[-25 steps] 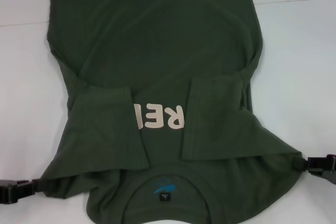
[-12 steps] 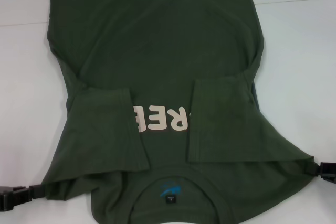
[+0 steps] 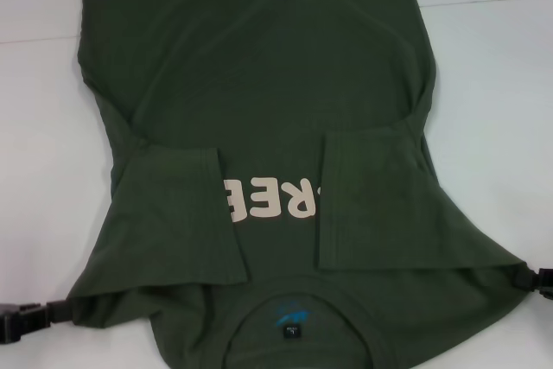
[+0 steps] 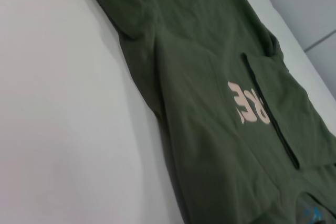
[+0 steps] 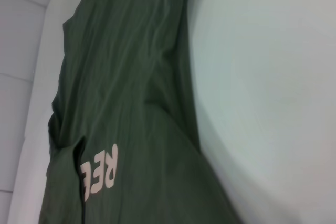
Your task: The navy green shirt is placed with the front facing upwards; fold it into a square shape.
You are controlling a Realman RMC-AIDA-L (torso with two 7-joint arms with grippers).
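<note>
Pinched at its shoulder corners between the left gripper (image 3: 52, 313) and right gripper (image 3: 529, 278), the navy green shirt (image 3: 259, 92) (limp, light cotton) lies stretched across the table (image 3: 492, 84), best held by those corners.

Even, bright light; soft shadows; wrist views slightly blurred.

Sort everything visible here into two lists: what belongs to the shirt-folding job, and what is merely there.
Belongs to the job:
navy green shirt
left gripper, at its left shoulder corner
right gripper, at its right shoulder corner

Merely there:
white table
</note>
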